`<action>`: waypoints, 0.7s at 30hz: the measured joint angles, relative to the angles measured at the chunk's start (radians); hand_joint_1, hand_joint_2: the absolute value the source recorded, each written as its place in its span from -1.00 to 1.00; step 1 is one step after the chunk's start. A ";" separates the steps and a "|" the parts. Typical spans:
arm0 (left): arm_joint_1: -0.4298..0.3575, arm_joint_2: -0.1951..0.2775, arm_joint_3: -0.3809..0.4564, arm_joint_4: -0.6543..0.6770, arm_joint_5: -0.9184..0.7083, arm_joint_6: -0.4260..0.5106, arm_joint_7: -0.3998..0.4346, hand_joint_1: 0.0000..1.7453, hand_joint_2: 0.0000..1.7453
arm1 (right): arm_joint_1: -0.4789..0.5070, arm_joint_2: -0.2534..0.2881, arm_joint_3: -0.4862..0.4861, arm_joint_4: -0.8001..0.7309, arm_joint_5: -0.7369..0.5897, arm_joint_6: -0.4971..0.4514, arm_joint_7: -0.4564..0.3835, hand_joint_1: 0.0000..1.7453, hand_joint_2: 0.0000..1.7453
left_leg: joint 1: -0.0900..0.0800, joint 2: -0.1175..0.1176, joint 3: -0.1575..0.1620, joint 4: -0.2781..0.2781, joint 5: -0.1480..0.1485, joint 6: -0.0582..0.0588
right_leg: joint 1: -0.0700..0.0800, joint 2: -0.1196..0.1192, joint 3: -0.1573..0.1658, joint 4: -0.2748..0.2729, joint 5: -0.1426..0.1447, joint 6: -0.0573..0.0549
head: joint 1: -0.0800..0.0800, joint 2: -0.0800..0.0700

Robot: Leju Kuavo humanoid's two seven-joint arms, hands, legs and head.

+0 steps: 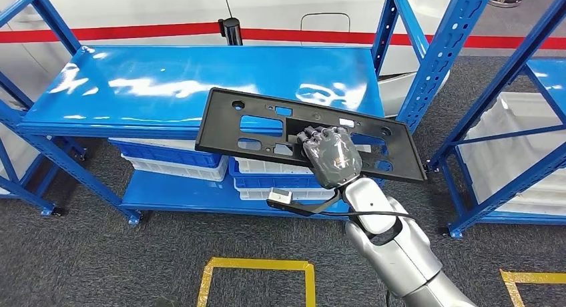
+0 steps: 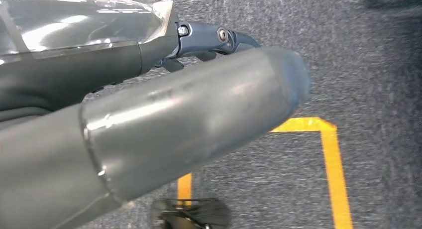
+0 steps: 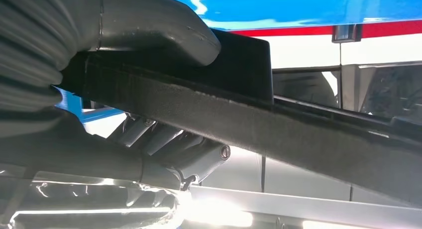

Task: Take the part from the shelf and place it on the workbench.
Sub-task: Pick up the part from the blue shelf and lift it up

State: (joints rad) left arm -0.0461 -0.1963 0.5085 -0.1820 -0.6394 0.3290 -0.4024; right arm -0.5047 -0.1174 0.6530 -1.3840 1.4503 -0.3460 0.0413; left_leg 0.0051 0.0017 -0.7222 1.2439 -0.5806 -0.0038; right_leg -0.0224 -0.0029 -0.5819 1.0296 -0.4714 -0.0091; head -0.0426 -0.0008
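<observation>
Now the right hand [image 1: 332, 157] grips the black part [image 1: 267, 123] at its five-o'clock edge; keep it level, clearing the shelf [image 1: 133, 87].

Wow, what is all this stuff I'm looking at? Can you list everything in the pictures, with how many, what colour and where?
Part: one, black, a flat panel with cut-out holes, held up over the front edge of the shelf top.
Shelf rack: one in front, blue and glossy, its top bare; further blue racks at both sides.
Bins: several, blue and white, stacked on the lower shelf under the part.
White bins: white, in the rack on the right.
Floor tape: yellow outlines on the grey carpet near the robot.
Barrier belt: one, red, in front of the white car behind.
Right hand: one, dark grey, on a silver arm, gripping the part's near edge.
Left hand: one, grey, hanging above the carpet, holding nothing that I can see.
</observation>
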 joint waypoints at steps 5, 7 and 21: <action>-0.002 0.001 0.000 0.000 -0.002 -0.004 -0.001 -1.00 -1.00 | 0.009 0.000 -0.002 -0.002 0.005 0.000 0.001 0.98 1.00 | 0.010 -0.001 0.131 -0.078 0.055 0.001 | 0.001 0.001 -0.056 0.000 0.049 0.011 | -0.001 0.000; -0.005 0.002 0.000 0.000 -0.004 -0.005 -0.002 -1.00 -1.00 | 0.008 0.001 -0.007 -0.007 0.010 0.000 0.003 0.98 1.00 | 0.005 -0.005 0.213 -0.199 0.053 0.011 | 0.002 0.001 -0.065 -0.002 0.067 0.024 | 0.002 0.000; -0.006 0.004 0.000 -0.001 -0.007 -0.014 -0.013 -1.00 -1.00 | 0.006 0.007 -0.023 -0.010 0.011 -0.001 -0.011 0.98 1.00 | -0.014 0.007 0.050 -0.248 0.216 0.057 | 0.004 0.001 0.038 0.102 -0.048 0.068 | 0.010 0.000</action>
State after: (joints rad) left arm -0.0521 -0.1920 0.5089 -0.1825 -0.6462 0.3154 -0.4153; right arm -0.4990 -0.1103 0.6300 -1.3943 1.4612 -0.3469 0.0299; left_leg -0.0085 0.0087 -0.6724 0.9958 -0.3645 0.0531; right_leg -0.0182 -0.0020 -0.5442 1.1313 -0.5196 0.0592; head -0.0322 -0.0008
